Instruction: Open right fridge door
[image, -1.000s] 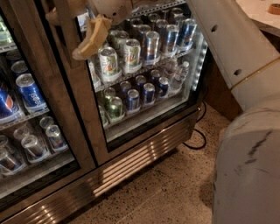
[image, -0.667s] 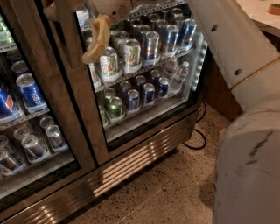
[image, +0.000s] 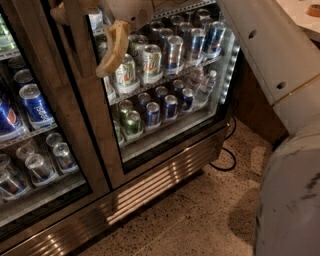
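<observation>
1. The gripper (image: 84, 37) is at the top left of the view, at the handle (image: 80, 45) of the right fridge door (image: 104, 142). Its tan parts show on both sides of the steel bar.
2. I cannot tell if the gripper is clamped on the handle or only placed around it.
3. The right fridge door fills the upper middle of the view. Its wide steel frame goes down on the left side of the glass and along the bottom.
4. The door stands about in line with the left door (image: 60, 130). I cannot tell if it is fully closed or a little open.
5. Behind the glass of the right door, an upper shelf (image: 165, 75) carries silver, green and blue cans (image: 151, 61) in close rows.
6. A lower shelf carries more cans, darker ones (image: 152, 112), and small clear bottles (image: 201, 82) are near its right end.
7. A strip of white light (image: 230, 62) runs down the inner right edge of the fridge.
8. Behind the left door there are blue Pepsi cans (image: 31, 104), and silver cans (image: 40, 167) are on the shelf below them.
9. Under both doors there is a steel grille (image: 150, 187) with horizontal slats.
10. The floor (image: 195, 225) is speckled brown, and a black cable (image: 225, 161) lies on it near the right bottom corner of the fridge.
11. The white arm (image: 270, 47) comes in from the top right, and the robot's pale body (image: 290, 200) fills the lower right corner.
</observation>
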